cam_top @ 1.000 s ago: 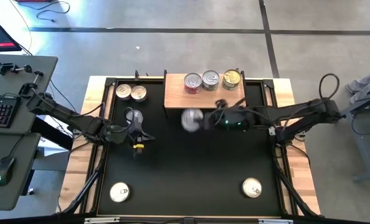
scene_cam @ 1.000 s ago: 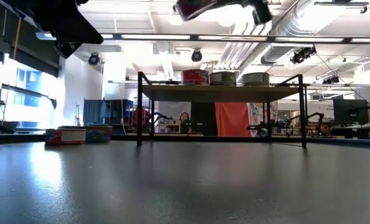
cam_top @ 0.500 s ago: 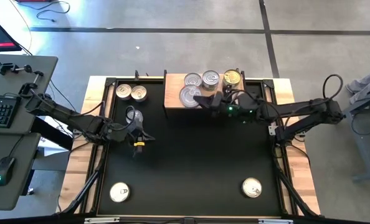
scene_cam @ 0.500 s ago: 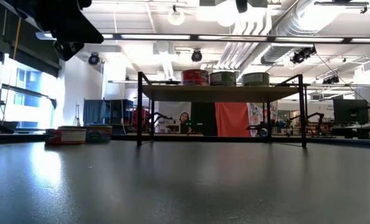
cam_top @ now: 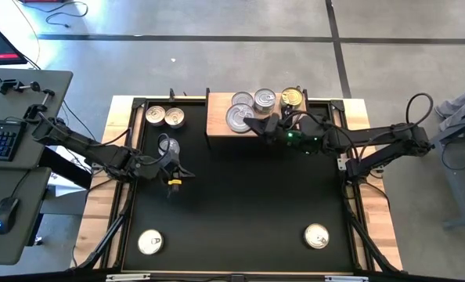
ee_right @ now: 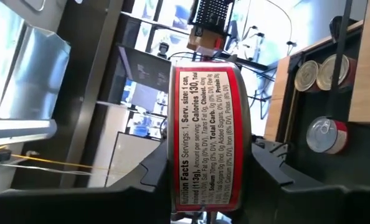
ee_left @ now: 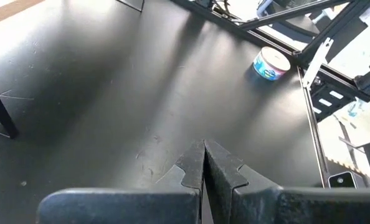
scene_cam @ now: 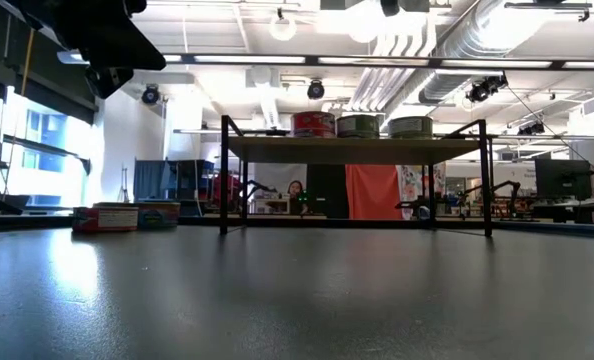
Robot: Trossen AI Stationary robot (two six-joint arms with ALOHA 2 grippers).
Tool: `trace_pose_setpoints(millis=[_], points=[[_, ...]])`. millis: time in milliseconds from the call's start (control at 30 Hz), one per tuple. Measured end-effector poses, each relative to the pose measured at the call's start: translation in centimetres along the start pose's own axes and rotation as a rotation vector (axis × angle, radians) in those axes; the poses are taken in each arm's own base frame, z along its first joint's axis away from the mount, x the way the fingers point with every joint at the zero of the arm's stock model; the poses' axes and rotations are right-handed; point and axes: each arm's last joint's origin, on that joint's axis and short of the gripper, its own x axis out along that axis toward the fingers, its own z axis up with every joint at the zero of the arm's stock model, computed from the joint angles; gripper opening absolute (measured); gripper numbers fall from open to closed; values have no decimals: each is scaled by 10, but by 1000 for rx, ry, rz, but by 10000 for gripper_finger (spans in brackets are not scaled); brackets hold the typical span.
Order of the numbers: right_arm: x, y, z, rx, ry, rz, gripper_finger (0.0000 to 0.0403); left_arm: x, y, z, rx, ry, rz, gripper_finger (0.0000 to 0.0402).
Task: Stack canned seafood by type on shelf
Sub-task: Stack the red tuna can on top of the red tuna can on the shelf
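Above the shelf (cam_top: 221,125), red-labelled can (ee_right: 205,134) in right gripper (ee_right: 207,174).

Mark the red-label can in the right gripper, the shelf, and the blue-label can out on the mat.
red-label can (ee_right: 203,134): right wrist view, on its red side label.
shelf (cam_top: 218,125): high view, bare wooden top near its left edge.
blue-label can (ee_left: 271,65): left wrist view, on its lid.

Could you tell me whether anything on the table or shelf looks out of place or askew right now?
Nothing looks spilled or damaged. Three round tins sit upright along the light-brown wooden shelf. The right gripper holds a red-labelled flat tin above the shelf; the remaining tins lie flat on the black mat.
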Motion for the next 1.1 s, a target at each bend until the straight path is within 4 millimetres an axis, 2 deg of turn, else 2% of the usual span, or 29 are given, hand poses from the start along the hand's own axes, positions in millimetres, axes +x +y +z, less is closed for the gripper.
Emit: trace_pose_setpoints(millis=[500, 867, 1100], points=[[6, -13, 11, -41, 40, -88, 118, 0, 0, 0, -41, -1, 2, 0], [8, -16, 17, -50, 60, -94, 118, 0, 0, 0, -41, -2, 2, 0], [9, -27, 22, -84, 66, -192, 118, 0, -3, 4, -40, -43, -23, 0]])
